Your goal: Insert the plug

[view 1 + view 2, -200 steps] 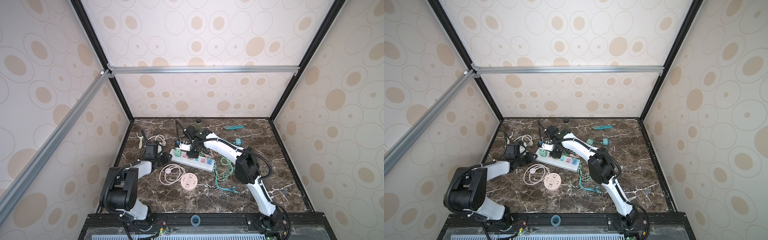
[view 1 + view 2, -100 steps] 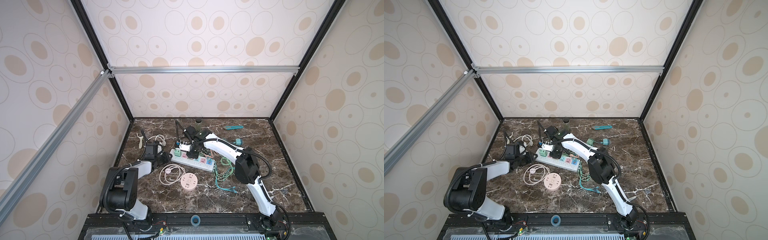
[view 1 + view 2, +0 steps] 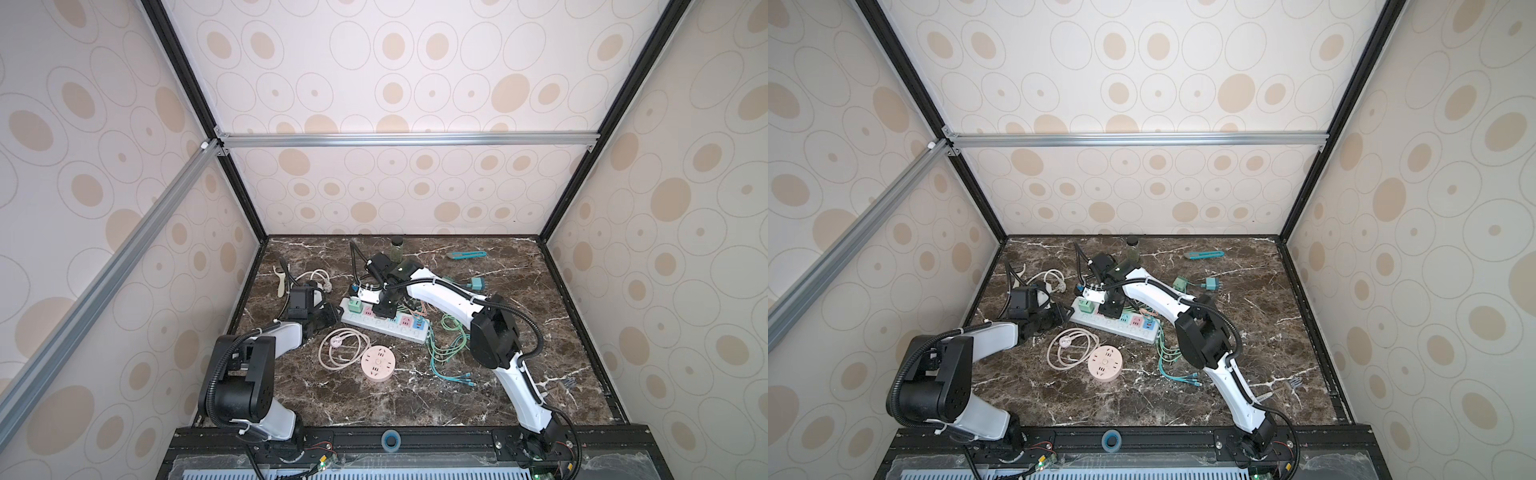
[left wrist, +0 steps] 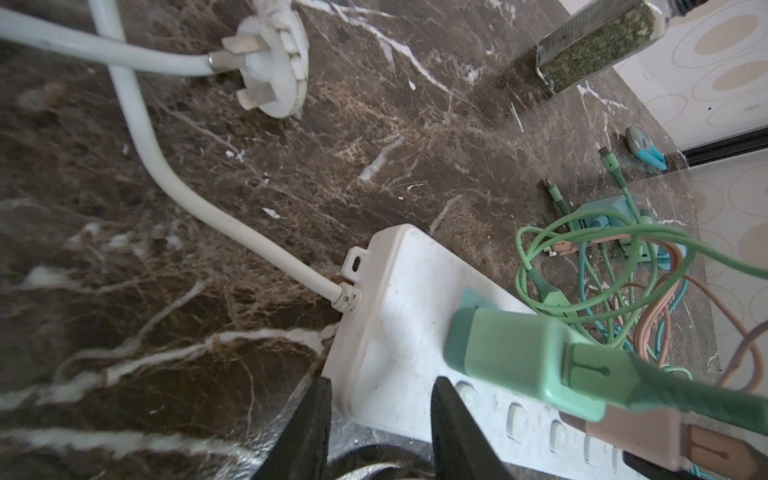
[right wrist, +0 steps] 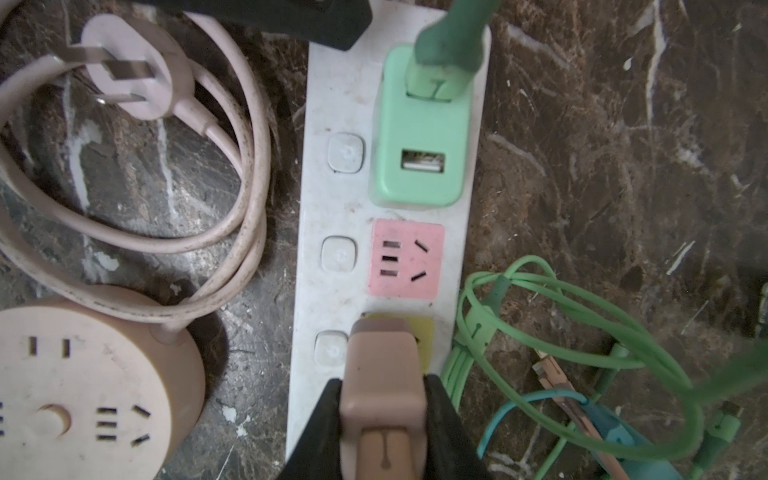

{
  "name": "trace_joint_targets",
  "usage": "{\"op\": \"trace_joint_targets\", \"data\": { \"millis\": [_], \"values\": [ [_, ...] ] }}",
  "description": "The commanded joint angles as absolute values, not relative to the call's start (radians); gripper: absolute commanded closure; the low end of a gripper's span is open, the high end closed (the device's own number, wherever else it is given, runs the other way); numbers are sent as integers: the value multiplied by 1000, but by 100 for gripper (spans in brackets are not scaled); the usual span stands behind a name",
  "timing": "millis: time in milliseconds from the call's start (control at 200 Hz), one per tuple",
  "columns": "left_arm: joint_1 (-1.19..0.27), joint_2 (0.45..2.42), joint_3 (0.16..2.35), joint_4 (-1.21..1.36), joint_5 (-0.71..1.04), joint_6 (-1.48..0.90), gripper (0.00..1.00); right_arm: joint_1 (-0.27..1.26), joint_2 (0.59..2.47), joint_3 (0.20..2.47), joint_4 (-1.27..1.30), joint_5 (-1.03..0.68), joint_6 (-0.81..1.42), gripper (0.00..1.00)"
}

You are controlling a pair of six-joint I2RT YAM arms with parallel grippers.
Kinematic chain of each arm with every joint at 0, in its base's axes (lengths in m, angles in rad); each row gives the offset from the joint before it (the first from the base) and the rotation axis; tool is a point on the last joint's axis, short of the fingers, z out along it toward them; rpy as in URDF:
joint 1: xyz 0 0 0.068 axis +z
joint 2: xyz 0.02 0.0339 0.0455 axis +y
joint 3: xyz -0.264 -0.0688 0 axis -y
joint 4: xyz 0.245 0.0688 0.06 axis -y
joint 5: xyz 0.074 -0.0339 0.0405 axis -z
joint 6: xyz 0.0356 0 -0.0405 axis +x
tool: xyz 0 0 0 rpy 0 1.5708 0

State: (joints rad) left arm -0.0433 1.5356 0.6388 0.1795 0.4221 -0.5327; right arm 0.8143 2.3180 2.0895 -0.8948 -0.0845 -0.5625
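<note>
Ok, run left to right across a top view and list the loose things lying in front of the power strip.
Pink plug → round pink socket → tangle of green cables → fork.

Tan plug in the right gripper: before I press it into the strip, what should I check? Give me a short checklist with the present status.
1. Grip: right gripper shut on the tan plug: ok.
2. Position: tan plug sits over the yellow socket of the power strip: ok.
3. Prongs lined up with the slots: cannot tell, as the plug hides them.
4. Neighbours: pink socket is empty and green adapter is clear of the plug: ok.
5. Bracing: left gripper straddles the strip's corner at the cord end, but a firm hold: cannot tell.
6. Clutter: green cables lie beside the strip, not across the yellow socket: ok.
</note>
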Motion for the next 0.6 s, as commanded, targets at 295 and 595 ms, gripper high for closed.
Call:
{"op": "trace_joint_targets", "data": {
  "millis": [295, 595],
  "values": [
    [-26, 1479, 630, 185, 423, -543, 60, 816, 2388, 1971, -905, -43, -572, 98],
    [-20, 1411, 632, 151, 420, -548, 60, 812, 2402, 1995, -900, -30, -578, 97]
  ]
}}
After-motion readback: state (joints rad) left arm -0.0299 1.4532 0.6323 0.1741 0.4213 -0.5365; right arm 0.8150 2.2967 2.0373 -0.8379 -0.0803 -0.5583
